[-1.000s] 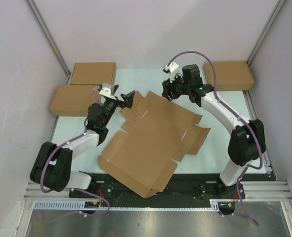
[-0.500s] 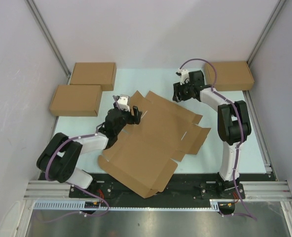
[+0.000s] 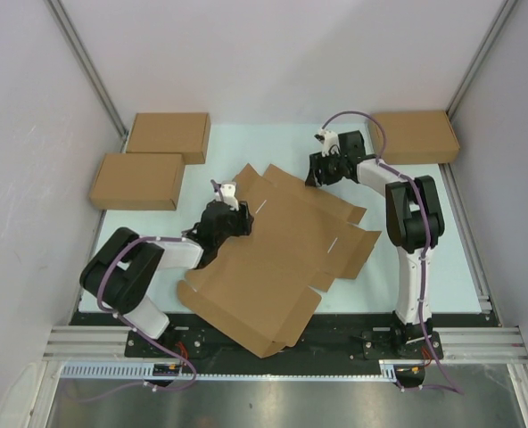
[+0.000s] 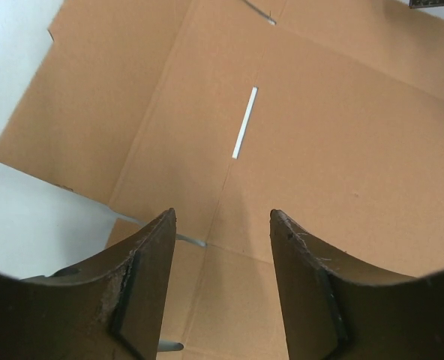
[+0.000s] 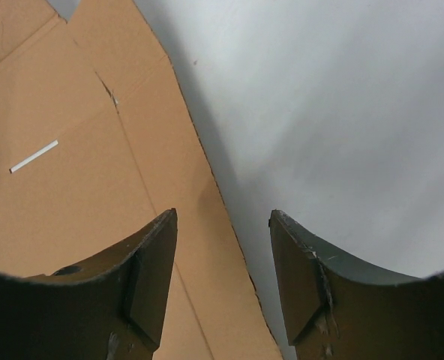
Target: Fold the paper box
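The paper box (image 3: 277, 254) lies flat and unfolded on the table as a brown die-cut sheet with flaps, slots and crease lines. My left gripper (image 3: 242, 218) is open and empty above the sheet's left part; in the left wrist view (image 4: 222, 217) its jaws straddle a crease below a white slot (image 4: 244, 122). My right gripper (image 3: 316, 174) is open and empty at the sheet's far edge; in the right wrist view (image 5: 222, 217) that edge of the paper box (image 5: 87, 172) runs between the jaws.
Two closed brown boxes (image 3: 168, 134) (image 3: 136, 181) lie at the back left and one (image 3: 413, 136) at the back right. Grey walls enclose the pale table (image 3: 407, 259). The sheet's near corner overhangs the black base rail (image 3: 353, 334).
My left gripper has moved right and down over the sheet's left flap. My right arm has drawn back and now reaches from the right, with its gripper low at the sheet's far edge.
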